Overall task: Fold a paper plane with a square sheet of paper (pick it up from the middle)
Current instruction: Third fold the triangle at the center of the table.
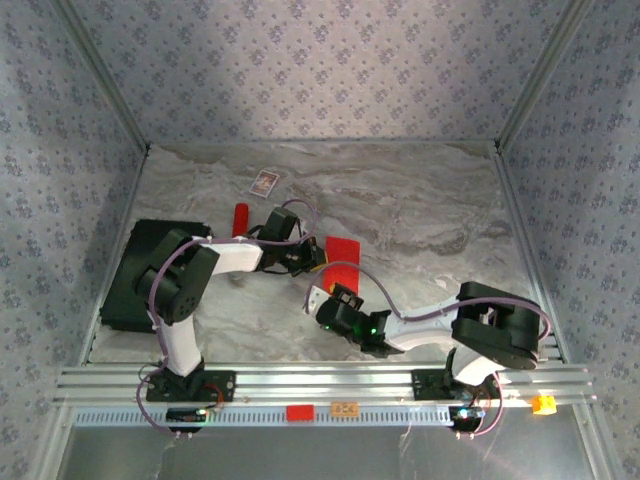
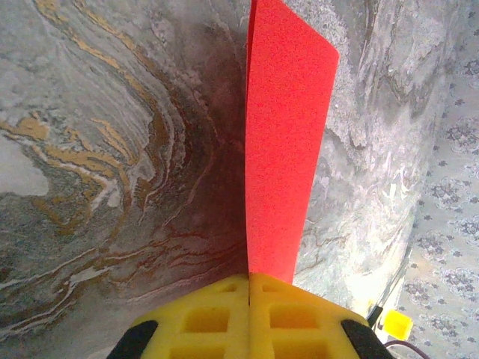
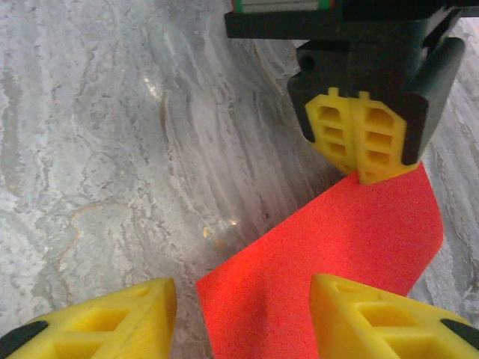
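Note:
The square sheet of paper (image 1: pixel 341 262) is bright red and lifted off the marble table near the middle. My left gripper (image 2: pixel 248 283) is shut on one edge of it, so the paper (image 2: pixel 288 149) stands edge-on and runs away from the yellow fingers. In the right wrist view the left gripper (image 3: pixel 364 142) pinches the far edge of the paper (image 3: pixel 329 254), which slopes down towards my right gripper (image 3: pixel 239 318). That right gripper is open, one finger (image 3: pixel 112 321) over bare table and the other (image 3: pixel 374 318) over the sheet. In the top view the right gripper (image 1: pixel 336 298) sits just below the paper.
A red cylindrical stick (image 1: pixel 240 219) lies behind the left arm, and a small printed card (image 1: pixel 264 182) lies farther back. A black mat (image 1: pixel 125 275) covers the left side of the table (image 1: pixel 430 220). Patterned walls enclose the space. An orange block (image 1: pixel 543 403) sits on the front rail.

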Action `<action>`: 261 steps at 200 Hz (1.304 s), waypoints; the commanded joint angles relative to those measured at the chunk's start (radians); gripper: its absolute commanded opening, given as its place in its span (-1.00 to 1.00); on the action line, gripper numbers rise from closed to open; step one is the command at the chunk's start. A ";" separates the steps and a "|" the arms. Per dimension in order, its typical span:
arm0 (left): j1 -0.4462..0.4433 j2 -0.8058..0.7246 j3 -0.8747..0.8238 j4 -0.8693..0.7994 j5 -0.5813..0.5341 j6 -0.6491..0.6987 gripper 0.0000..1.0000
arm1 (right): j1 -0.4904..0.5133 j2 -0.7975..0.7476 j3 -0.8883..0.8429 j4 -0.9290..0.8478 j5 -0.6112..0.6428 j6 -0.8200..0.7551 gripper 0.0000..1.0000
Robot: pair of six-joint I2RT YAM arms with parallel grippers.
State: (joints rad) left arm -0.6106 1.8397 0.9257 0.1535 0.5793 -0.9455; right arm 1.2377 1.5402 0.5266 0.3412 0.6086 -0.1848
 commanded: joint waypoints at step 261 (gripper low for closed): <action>-0.007 -0.064 0.001 -0.076 -0.066 0.031 -0.51 | -0.073 -0.165 -0.037 -0.108 -0.159 0.177 -0.99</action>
State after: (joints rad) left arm -0.6170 1.8389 0.9257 0.1406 0.5560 -0.9440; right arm 1.2007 1.4242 0.4789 0.3042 0.5484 -0.0807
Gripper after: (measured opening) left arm 0.166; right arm 0.066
